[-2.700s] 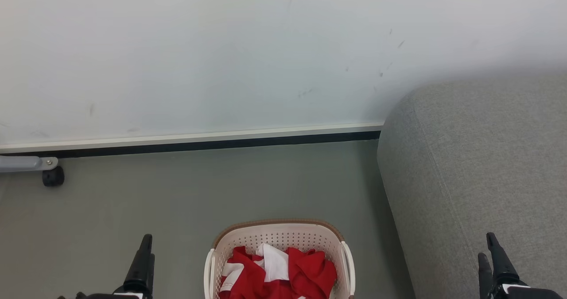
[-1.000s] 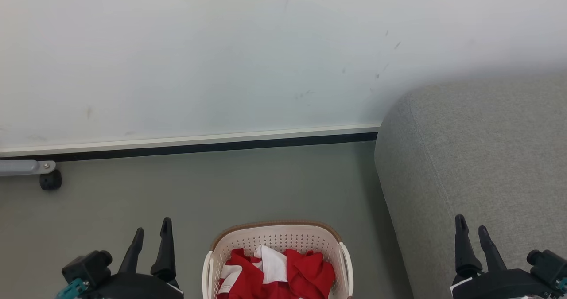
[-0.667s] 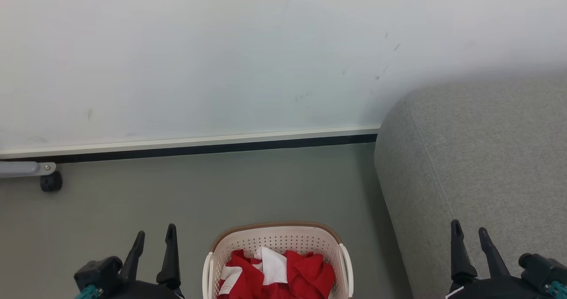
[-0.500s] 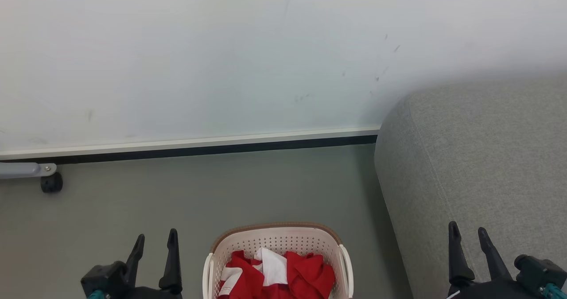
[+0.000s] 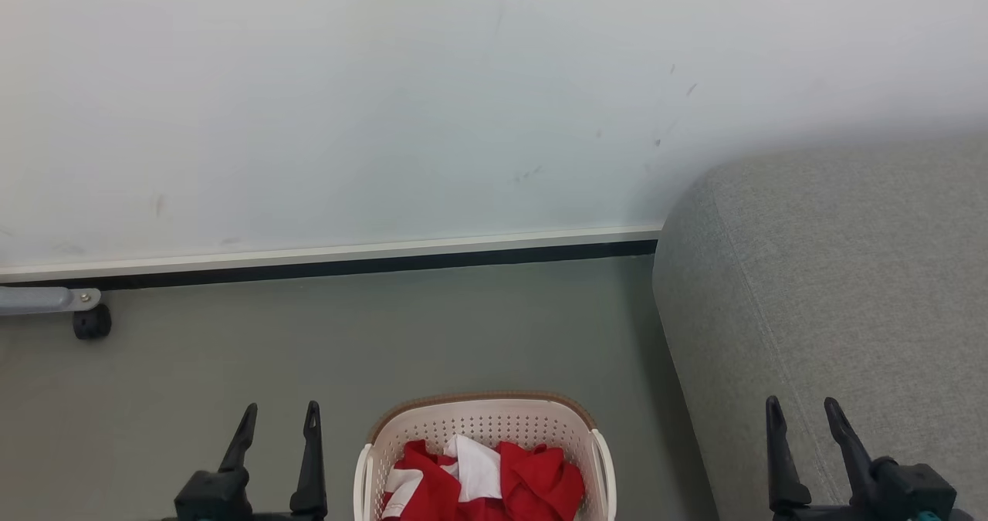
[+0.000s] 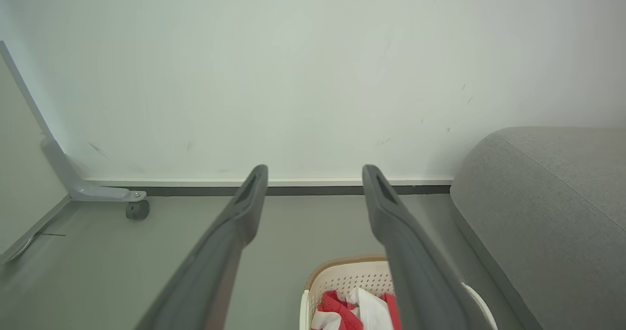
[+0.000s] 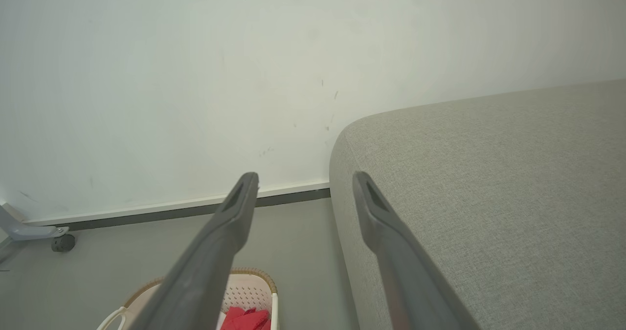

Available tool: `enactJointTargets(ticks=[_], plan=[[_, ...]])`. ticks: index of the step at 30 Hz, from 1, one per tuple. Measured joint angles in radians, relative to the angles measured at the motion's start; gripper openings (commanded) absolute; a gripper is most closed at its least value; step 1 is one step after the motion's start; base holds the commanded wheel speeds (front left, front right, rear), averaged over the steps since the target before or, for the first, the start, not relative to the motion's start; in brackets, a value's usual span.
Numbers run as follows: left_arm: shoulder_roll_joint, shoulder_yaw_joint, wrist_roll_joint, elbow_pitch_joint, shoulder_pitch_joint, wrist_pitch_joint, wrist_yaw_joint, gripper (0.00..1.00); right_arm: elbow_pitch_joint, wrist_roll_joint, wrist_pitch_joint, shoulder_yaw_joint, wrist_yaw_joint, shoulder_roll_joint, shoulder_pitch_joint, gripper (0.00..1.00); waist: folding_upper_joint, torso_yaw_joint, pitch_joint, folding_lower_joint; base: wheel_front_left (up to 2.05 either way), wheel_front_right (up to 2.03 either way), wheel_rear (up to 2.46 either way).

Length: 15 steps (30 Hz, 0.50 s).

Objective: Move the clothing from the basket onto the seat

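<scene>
Left end effector [image 5: 282,407], right end effector [image 5: 801,400] edged inward (agape); clothing [image 5: 532,478] in basket [image 5: 494,424].

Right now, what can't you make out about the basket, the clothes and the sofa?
Basket: head view, near half cut off by the bottom edge.
Clothes: head view, a crumpled heap, lower part cut off by the same edge; how many pieces cannot be told.
Sofa: head view, runs off the right and bottom edges; full extent unseen.
Wheel: head view, its grey frame is cut by the left edge.
</scene>
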State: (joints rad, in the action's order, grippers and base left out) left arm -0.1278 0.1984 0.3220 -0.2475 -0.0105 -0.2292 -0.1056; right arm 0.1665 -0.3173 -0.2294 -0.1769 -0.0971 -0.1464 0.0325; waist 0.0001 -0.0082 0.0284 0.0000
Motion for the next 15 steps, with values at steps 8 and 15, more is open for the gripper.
enactJointTargets(ticks=[8, 15], plan=[[0.000, 0.007, -0.084, 0.004, 0.014, -0.021, -0.009, 1.00, -0.012, 0.083, -0.020, -0.017, -0.013, -0.003, 0.002, 1.00, 0.0000, -0.001, 0.001, 0.0000, 0.00, 0.00, 0.00], [0.001, 0.002, -0.084, 0.001, 0.018, -0.021, -0.008, 1.00, -0.012, 0.083, -0.020, -0.014, -0.014, -0.003, 0.003, 1.00, -0.0001, -0.002, -0.001, 0.0000, 0.00, 0.00, 0.00]])
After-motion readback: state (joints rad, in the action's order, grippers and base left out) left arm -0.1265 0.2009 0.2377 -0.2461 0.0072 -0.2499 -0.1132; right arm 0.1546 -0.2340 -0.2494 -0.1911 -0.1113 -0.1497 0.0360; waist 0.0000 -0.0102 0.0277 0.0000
